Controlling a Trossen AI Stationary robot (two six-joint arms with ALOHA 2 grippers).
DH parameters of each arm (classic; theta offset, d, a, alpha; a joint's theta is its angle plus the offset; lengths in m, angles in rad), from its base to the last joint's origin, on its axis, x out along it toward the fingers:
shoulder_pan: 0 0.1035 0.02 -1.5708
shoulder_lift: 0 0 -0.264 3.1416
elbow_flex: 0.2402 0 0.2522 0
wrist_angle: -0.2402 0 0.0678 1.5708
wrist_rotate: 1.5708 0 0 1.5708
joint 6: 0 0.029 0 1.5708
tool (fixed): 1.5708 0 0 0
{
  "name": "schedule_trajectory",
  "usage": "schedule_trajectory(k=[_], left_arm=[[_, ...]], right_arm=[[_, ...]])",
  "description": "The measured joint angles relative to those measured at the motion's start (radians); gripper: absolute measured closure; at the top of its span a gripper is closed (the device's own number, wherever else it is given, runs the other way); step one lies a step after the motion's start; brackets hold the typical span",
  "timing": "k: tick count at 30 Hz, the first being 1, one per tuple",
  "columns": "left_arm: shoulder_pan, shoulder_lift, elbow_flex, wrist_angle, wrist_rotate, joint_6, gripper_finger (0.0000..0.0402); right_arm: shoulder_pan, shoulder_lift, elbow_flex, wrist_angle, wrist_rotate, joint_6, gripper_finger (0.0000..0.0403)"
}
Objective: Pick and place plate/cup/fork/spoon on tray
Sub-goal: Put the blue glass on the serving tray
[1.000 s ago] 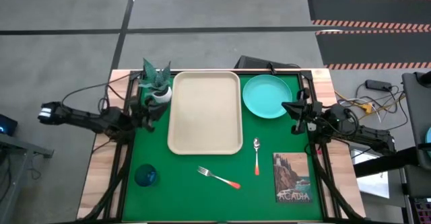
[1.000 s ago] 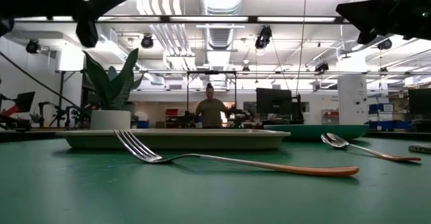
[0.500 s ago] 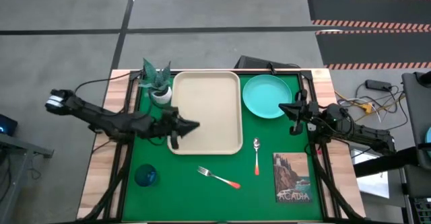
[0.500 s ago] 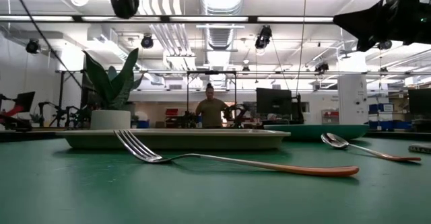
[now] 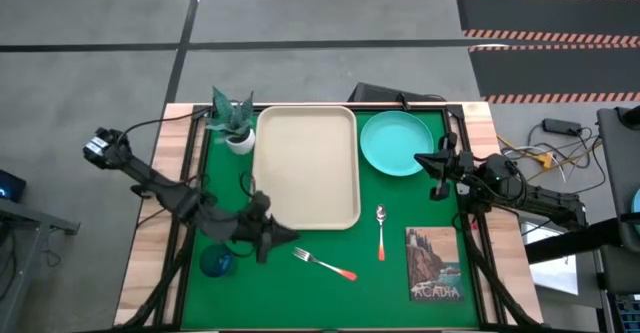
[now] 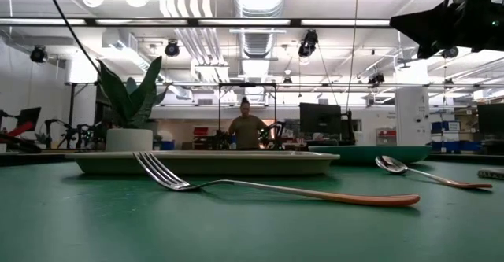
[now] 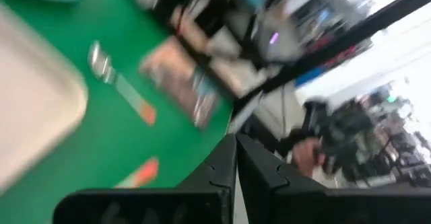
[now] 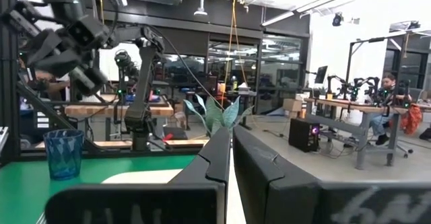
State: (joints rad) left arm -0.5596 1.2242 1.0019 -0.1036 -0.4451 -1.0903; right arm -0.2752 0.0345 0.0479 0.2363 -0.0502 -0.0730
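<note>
Your left pincer (image 5: 288, 236) hangs over the green mat (image 5: 400, 213), fingers pressed together, nothing in it, just left of the fork (image 5: 324, 263) & right of the cup (image 5: 216, 261). Fork lies near-centre, orange handle pointing right. Spoon (image 5: 381, 231) sits right of the tray (image 5: 304, 167), bowl toward the far side. Tray bare. Plate (image 5: 397, 142) far right, beside tray's far corner. Your right pincer (image 5: 424, 158) hovers at the plate's right-near edge, fingers closed, holding nothing. Plant pot (image 5: 234, 133) at far left corner, postcard (image 5: 434, 265) near right on the table.
</note>
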Motion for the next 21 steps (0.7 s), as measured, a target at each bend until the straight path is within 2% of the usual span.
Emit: schedule_trajectory(k=[5,8,10,12,14,18,21], left_arm=[[-0.046,-0.004,0.066,-0.373,0.122,-0.372,0.0402],[-0.065,-0.001,0.082,-0.612,0.282,-0.602,0.0402],[-0.073,0.005,0.085,-0.720,0.450,-0.719,0.0402],[-0.076,0.016,0.084,-0.777,0.616,-0.774,0.0402],[-0.079,0.021,0.085,-0.813,0.725,-0.799,0.0402],[-0.086,0.032,0.081,-0.855,0.751,-0.805,0.0402],[-0.085,0.043,0.077,-0.857,0.729,-0.760,0.0402]], right_arm=[[0.000,0.000,0.000,0.000,0.000,-0.007,0.0392],[0.000,0.000,0.000,0.000,0.000,-0.007,0.0392],[0.000,0.000,0.000,0.000,0.000,-0.006,0.0392],[0.000,0.000,0.000,-0.002,0.000,0.002,0.0392],[0.000,0.000,0.001,-0.013,-0.001,0.029,0.0392],[0.000,0.003,0.002,-0.107,-0.002,0.124,0.0392],[0.000,0.006,0.001,-0.122,-0.001,0.093,0.0392]])
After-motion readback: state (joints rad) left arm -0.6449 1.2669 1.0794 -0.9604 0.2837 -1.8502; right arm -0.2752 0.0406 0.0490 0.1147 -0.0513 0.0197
